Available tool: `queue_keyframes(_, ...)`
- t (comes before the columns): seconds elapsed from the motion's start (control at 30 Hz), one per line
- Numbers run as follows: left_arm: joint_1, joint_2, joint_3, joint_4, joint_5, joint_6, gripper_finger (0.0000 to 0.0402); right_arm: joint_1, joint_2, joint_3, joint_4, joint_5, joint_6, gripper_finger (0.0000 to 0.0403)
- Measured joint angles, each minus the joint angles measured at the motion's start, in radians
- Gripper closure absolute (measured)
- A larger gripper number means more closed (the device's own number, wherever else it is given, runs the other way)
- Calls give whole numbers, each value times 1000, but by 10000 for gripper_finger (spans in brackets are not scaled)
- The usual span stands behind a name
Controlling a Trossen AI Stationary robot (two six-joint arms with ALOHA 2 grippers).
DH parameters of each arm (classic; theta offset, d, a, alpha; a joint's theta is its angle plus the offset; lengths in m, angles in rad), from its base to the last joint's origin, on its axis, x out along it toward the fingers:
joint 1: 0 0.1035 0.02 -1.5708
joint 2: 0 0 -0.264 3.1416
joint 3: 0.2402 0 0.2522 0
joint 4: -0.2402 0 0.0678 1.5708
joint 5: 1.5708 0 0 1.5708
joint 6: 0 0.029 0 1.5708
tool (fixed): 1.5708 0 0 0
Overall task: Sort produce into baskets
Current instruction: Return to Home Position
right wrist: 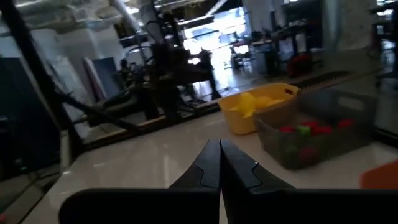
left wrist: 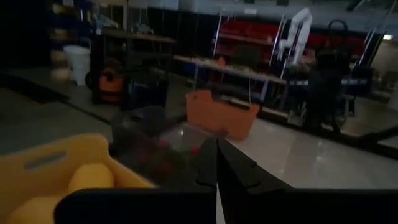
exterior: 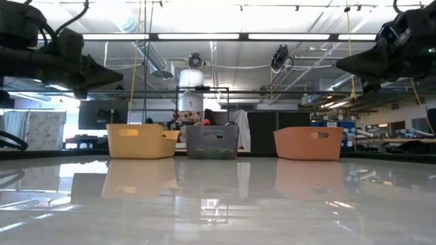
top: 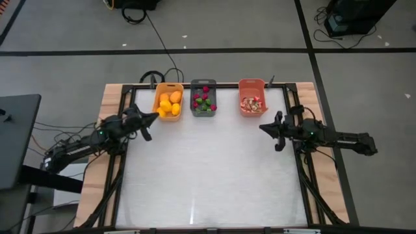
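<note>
Both closed and empty, the left gripper [top: 154, 117] and right gripper [top: 262, 127] are hovering. With the yellow-orange plastic bin [top: 168, 85] just ahead of the left, retract high.

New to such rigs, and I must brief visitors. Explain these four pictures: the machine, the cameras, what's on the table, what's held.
Two dark robot arms work at a white table. One picture looks straight down, one looks level across the tabletop, two come from wrist cameras. In a row stand three bins: the yellow bin holds yellow fruits, the grey bin red and green pieces, the coral bin pale slices. The left gripper and right gripper hang above the table, fingers shut, holding nothing.
</note>
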Motion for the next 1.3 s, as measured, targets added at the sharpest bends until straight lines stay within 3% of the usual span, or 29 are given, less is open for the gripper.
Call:
queue_keyframes(0.13,0,1,0,-1,0,-16,395,0,1,0,-1,-49,-5,391)
queue_keyframes(0.73,0,40,0,4,0,-137,386,0,2,0,1,-50,-10,372)
queue_keyframes(1.07,2,40,0,401,-16,-97,385,0,2,0,1,-50,-10,371)
queue_keyframes(1.3,2,39,0,561,-16,-104,385,0,2,0,1,-50,-10,371)
